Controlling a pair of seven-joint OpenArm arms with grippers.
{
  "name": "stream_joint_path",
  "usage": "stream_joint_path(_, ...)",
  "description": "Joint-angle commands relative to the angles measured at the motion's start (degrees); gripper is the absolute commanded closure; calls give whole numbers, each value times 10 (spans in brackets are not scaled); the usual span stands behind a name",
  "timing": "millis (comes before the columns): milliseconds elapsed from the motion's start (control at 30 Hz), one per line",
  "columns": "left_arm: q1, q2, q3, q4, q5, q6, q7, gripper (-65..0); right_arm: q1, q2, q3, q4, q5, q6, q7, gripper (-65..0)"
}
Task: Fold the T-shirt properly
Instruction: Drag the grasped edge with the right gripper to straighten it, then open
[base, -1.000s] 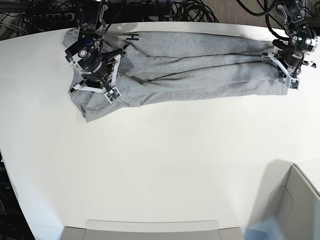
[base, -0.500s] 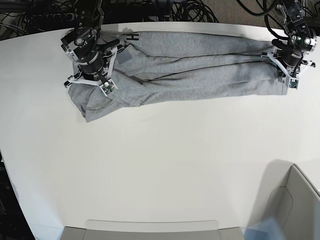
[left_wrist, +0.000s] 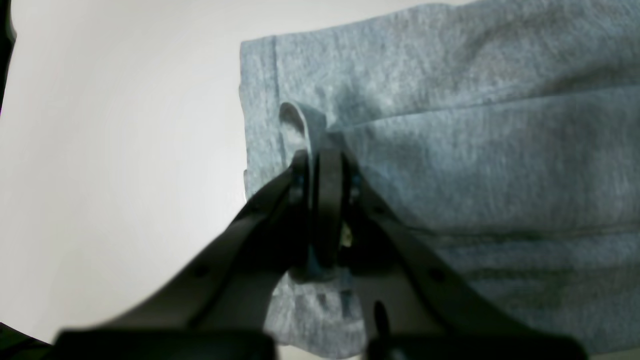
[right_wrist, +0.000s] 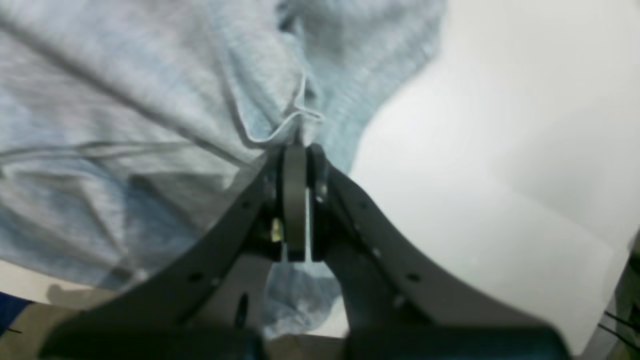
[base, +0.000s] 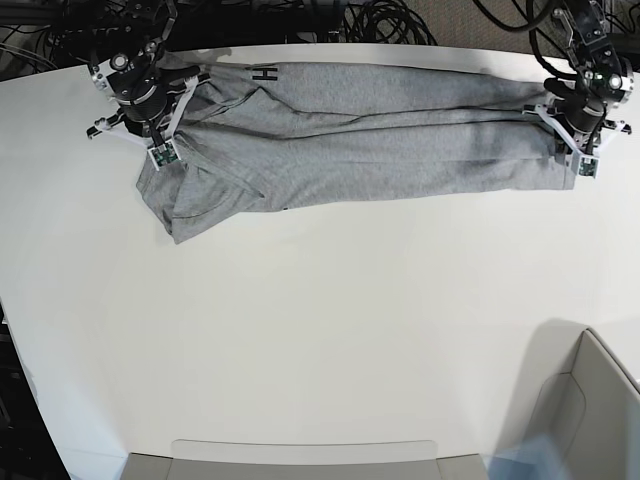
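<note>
The grey T-shirt (base: 380, 150) lies stretched into a long band along the far side of the white table (base: 320, 330), with a black letter (base: 264, 74) showing at its far edge. My right gripper (base: 148, 122), at the band's left end, is shut on a pinched edge of the cloth (right_wrist: 295, 132). My left gripper (base: 572, 135), at the band's right end, is shut on a small upright fold of the cloth (left_wrist: 305, 120) near the hem. Both pairs of jaws are pressed together in the wrist views, right (right_wrist: 295, 150) and left (left_wrist: 320, 157).
A grey bin (base: 590, 410) stands at the front right corner. A flat grey tray edge (base: 300, 455) runs along the front. Black cables (base: 380, 20) lie behind the table's far edge. Bare table lies left of the shirt (left_wrist: 125, 150).
My right gripper has moved toward the far left corner and has shut on the cloth. The left gripper has stayed at the right end.
</note>
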Motion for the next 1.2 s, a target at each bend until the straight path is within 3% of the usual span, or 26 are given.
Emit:
stream_joint_path(0, 0, -9, -5, 11, -2, 2, -9, 0, 2, 0, 1, 12, 4, 9, 7, 0)
stream_joint_path(300, 1, -9, -7, 12, -2, 2, -9, 0, -10, 1, -2, 12, 3, 9, 9, 0)
stream_joint_path(500, 2, -11, -7, 12, -2, 2, -9, 0, 2, 20, -4, 7, -2, 9, 5, 0)
stream_joint_path(633, 2, -10, -7, 12, -2, 5, -3, 0, 32, 15, -5, -14, -70, 9, 5, 0)
stream_joint_path(667, 2, -10, -7, 12, -2, 5, 10, -45, 44, 15, -4, -26, -88, 9, 5, 0)
stream_joint_path(733, -2, -10, -14, 17, -2, 3, 32, -174, 64, 8, 0, -49, -116, 9, 5, -85)
stream_joint_path(833, -2, -2, -49, 41, -2, 2, 40, -297, 73, 7, 0, -63, -127, 9, 7, -191)
stream_joint_path(933, -1, 0, -61, 54, -2, 1, 55, -307, 81, 5, -1, -64, -127, 9, 7, -251)
stream_joint_path(1033, -2, -7, -59, 48, -2, -24, 95, -309, 90, 7, -2, -80, -129, 9, 7, -257)
stream_joint_path(1167, -11, -16, -52, 17, -2, -24, 123, -309, 101, 8, -1, -100, -131, 9, 7, -257)
